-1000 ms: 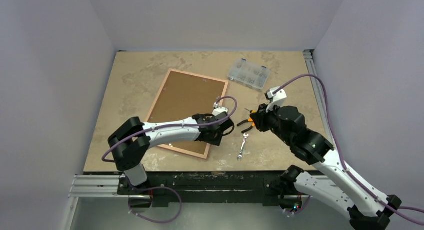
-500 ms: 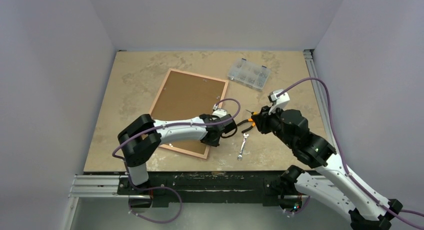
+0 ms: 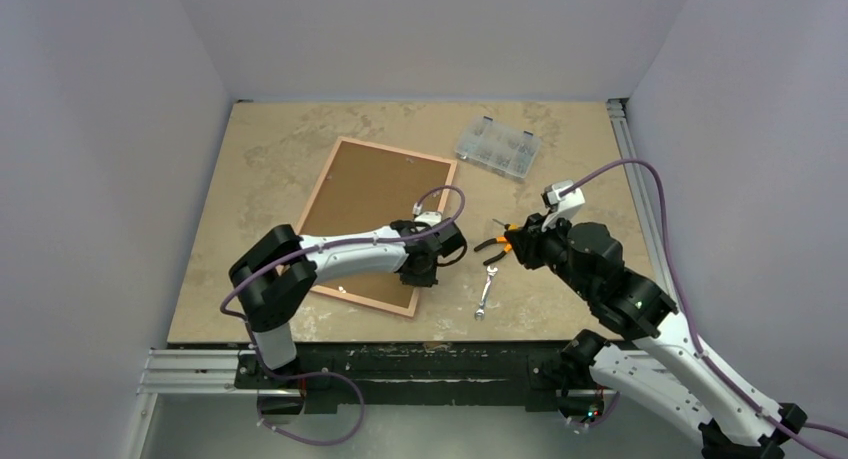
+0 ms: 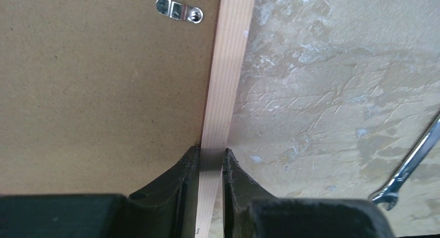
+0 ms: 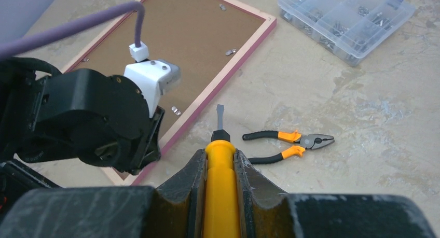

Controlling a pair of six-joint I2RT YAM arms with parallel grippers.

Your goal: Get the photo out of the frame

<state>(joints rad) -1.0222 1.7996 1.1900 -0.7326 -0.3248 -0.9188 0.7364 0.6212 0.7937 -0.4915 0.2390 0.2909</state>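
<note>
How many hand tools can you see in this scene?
3. A yellow-handled screwdriver is clamped in the right gripper; orange-handled pliers lie on the table beside the picture frame; a wrench lies on the pliers' near side. Others may be hidden.

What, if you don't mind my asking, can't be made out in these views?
Every view: photo hidden under backing board.
Top view: left arm covers part of frame.
Left wrist view: wrench cut by right edge.
Right wrist view: screwdriver handle cut by bottom edge.
</note>
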